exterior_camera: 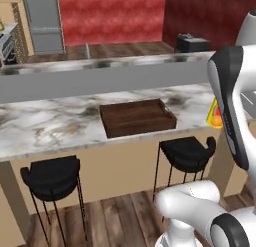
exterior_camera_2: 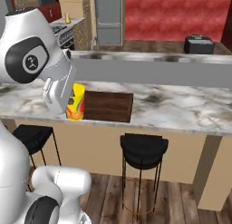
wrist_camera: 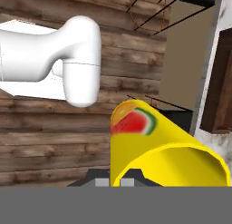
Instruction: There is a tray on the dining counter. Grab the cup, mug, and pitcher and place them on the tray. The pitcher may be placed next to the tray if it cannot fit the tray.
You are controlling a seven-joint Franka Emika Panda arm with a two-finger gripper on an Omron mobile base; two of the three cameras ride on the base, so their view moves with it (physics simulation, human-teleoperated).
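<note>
I have the gripper shut tight on the cup, a smooth yellow tumbler with a red-orange fruit print. It hangs still short of the tray, over the floor in front of the counter. The tray is dark grained wood, rectangular and low-walled, on veined marble. Black padded stools stand below.
</note>
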